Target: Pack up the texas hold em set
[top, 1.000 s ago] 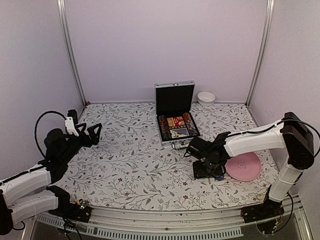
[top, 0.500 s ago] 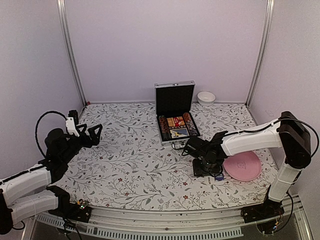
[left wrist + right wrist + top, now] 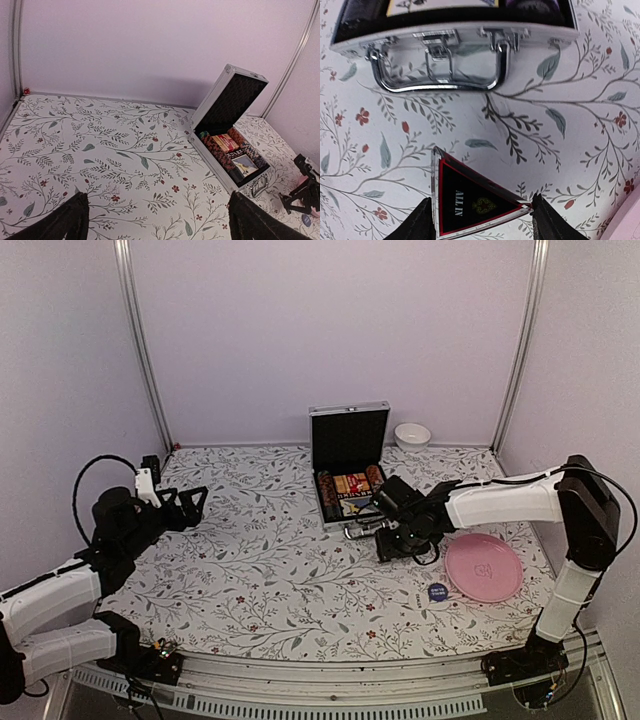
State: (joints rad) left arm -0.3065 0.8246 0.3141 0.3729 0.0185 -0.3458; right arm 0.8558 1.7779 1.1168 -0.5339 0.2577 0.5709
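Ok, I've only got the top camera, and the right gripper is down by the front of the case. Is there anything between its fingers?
Observer: Yes, on the right wrist camera the right gripper is closed on the black triangle, one finger on its straight edge, the other at its point.
Operator: Any marking on it?
Observer: A red border and the words ALL IN.
Operator: What's just ahead of it?
Observer: The silver case, its metal handle lying flat on the table, clear of the triangle.

The right wrist view's top edge cuts off the case point(image 3: 540, 32); lettering on the blue disc point(image 3: 437, 591) is unreadably small.
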